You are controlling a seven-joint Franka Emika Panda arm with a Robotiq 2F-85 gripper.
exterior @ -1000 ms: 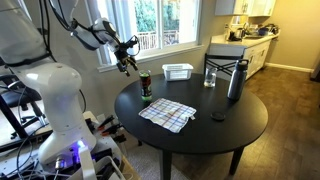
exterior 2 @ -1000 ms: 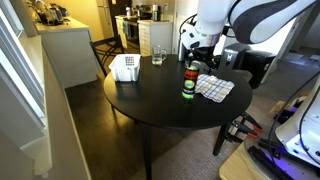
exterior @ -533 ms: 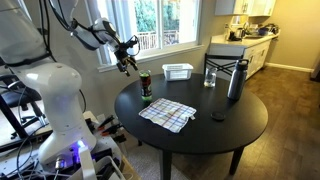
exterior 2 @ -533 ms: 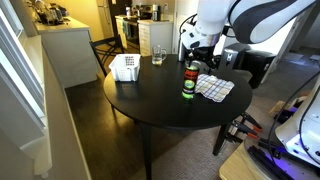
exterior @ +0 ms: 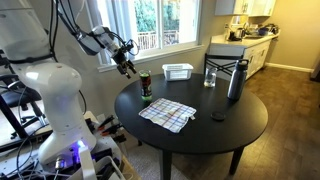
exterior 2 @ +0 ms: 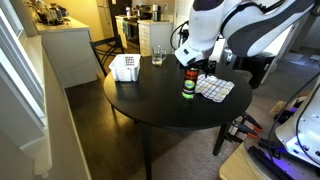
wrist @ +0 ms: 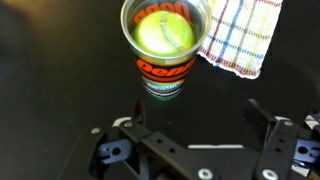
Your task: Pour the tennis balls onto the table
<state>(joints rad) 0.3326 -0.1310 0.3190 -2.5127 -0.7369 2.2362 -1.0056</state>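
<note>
A dark can [wrist: 163, 72] with an orange band stands upright on the black round table [exterior: 243, 125]. A yellow-green tennis ball [wrist: 163, 33] shows in its open top; a ball beneath it is partly visible. In one exterior view the can [exterior: 146, 88] [exterior 2: 188, 83] stands near the table's edge. My gripper [wrist: 197, 106] is open and empty, just above and short of the can. It hangs beside the can in an exterior view [exterior: 126, 63] and above it in an exterior view [exterior 2: 191, 63].
A plaid cloth [exterior: 167, 114] [exterior 2: 213, 87] [wrist: 240, 40] lies next to the can. A white basket [exterior: 178, 71] [exterior 2: 124, 67], a glass [exterior: 210, 76] [exterior 2: 158, 55] and a tall dark bottle [exterior: 235, 80] stand at the far side. A small black object [exterior: 218, 116] lies near the bottle.
The arm has shifted its pose and the gripper has moved slightly down toward the can. The can and the other things have not moved.
</note>
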